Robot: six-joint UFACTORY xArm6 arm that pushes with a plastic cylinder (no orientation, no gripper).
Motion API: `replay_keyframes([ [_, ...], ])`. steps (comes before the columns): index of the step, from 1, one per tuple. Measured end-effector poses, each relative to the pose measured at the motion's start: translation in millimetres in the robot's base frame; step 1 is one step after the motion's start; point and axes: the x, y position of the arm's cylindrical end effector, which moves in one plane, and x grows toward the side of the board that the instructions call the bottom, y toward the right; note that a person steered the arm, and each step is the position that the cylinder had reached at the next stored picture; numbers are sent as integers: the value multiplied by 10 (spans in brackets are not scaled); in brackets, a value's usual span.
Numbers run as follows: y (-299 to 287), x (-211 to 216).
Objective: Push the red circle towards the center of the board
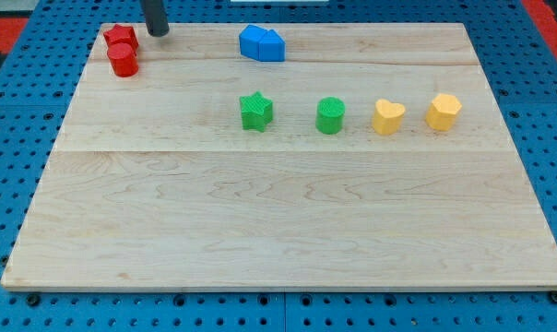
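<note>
The red circle stands near the board's top left corner, touching another red block just above it. My tip rests on the board a little to the right of and above the red circle, apart from both red blocks.
Two blue blocks sit together at the top middle. A green star, a green circle, a yellow heart and a yellow hexagon form a row across the middle. The wooden board lies on a blue pegboard.
</note>
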Motion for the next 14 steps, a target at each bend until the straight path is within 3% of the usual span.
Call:
replay_keyframes([
  [1,-188,-29],
  [2,-906,55],
  [3,-717,269],
  [5,-403,-23],
  [8,-355,1020],
  [10,-762,1462],
  [12,-82,1777],
  [13,-784,1891],
  [14,-1080,1989],
])
